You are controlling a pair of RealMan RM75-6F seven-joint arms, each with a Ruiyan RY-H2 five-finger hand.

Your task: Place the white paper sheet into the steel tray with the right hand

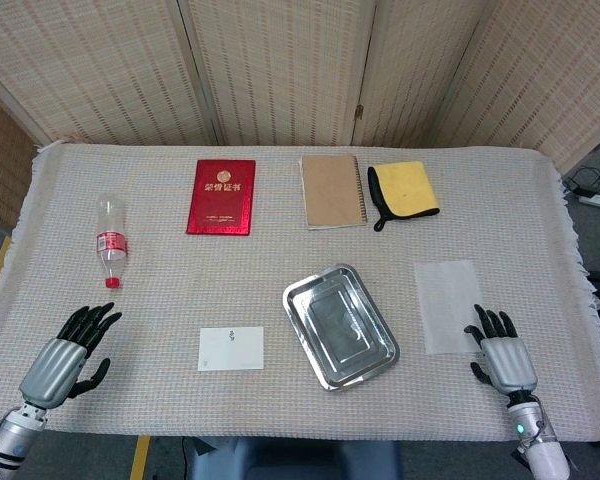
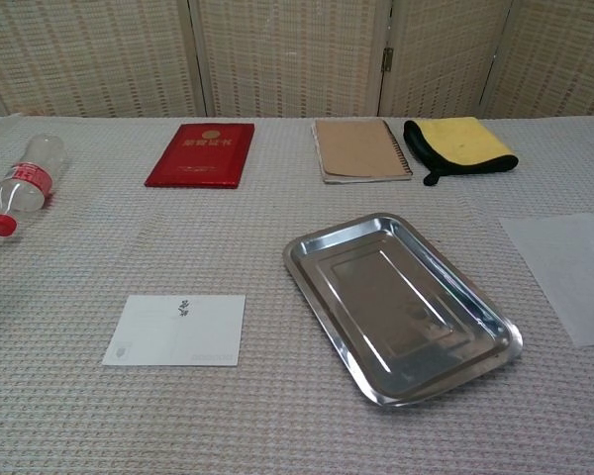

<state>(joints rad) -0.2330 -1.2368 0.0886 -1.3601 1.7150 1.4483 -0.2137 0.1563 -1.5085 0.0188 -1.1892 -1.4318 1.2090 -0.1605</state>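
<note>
The white paper sheet (image 1: pixel 448 305) lies flat on the cloth, right of the steel tray (image 1: pixel 341 324), which stands empty and turned at an angle. My right hand (image 1: pixel 501 357) rests by the table's near edge with its fingers spread, holding nothing; its fingertips reach the sheet's near right corner. At the near left, my left hand (image 1: pixel 68 352) is open too, its fingers apart. The chest view shows the sheet (image 2: pixel 567 275) at the right edge and the tray (image 2: pixel 396 302) in the middle, but neither hand.
A white card (image 1: pixel 230 348) lies left of the tray. Further back are a red booklet (image 1: pixel 221 196), a brown notebook (image 1: pixel 332 190) and a yellow cloth (image 1: pixel 405 190). A plastic bottle (image 1: pixel 110 240) lies on its side at the left.
</note>
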